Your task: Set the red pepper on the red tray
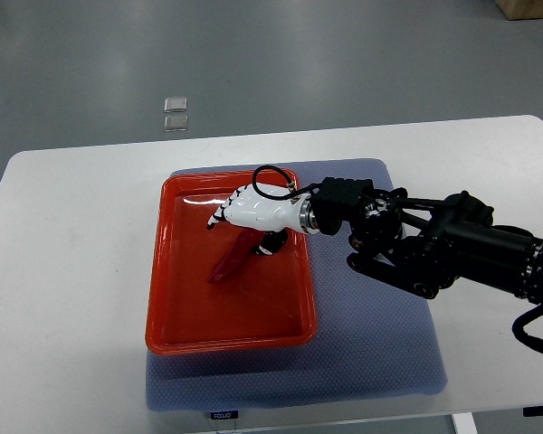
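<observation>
A long red pepper [230,260] lies slanted inside the red tray [167,307], its lower tip down on the tray floor. My right hand [247,215], white with a black arm behind it, reaches in from the right and hovers over the tray's upper middle. Its fingers curl around the pepper's upper end, and the thumb [271,243] presses it from below. The pepper's top is hidden under the palm. The left arm is out of view.
The tray sits on a blue-grey mat [371,353] on a white table [72,271]. Two small clear blocks [176,113] lie on the floor beyond the table's far edge. A cardboard box corner [529,9] shows at the top right.
</observation>
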You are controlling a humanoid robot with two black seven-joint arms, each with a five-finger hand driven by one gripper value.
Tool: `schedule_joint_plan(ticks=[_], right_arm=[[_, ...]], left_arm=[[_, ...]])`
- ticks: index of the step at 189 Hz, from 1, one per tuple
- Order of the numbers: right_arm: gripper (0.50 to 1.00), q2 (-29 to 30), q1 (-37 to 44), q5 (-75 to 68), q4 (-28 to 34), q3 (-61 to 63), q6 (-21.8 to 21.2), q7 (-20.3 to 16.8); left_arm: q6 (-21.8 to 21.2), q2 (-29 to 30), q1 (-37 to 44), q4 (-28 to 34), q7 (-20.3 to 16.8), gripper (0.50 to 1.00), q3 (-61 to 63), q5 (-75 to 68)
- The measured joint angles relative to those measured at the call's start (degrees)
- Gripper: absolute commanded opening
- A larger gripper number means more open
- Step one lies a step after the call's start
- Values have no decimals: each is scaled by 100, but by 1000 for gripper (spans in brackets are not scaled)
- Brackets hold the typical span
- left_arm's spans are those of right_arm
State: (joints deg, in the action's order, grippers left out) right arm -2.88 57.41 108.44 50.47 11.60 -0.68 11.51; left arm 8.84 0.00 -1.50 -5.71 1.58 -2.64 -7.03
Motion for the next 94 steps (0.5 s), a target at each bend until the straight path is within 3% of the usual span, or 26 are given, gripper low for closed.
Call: schedule_joint_plan(ticks=[40, 94], right_arm=[[846, -324, 0, -365, -11, 693, -90, 0], [846, -861, -168, -2676, -359, 1841, -642, -119]], left_arm=[[0, 0, 0, 0, 0, 1000, 0, 0], [0, 0, 1, 0, 0, 1000, 0, 0]])
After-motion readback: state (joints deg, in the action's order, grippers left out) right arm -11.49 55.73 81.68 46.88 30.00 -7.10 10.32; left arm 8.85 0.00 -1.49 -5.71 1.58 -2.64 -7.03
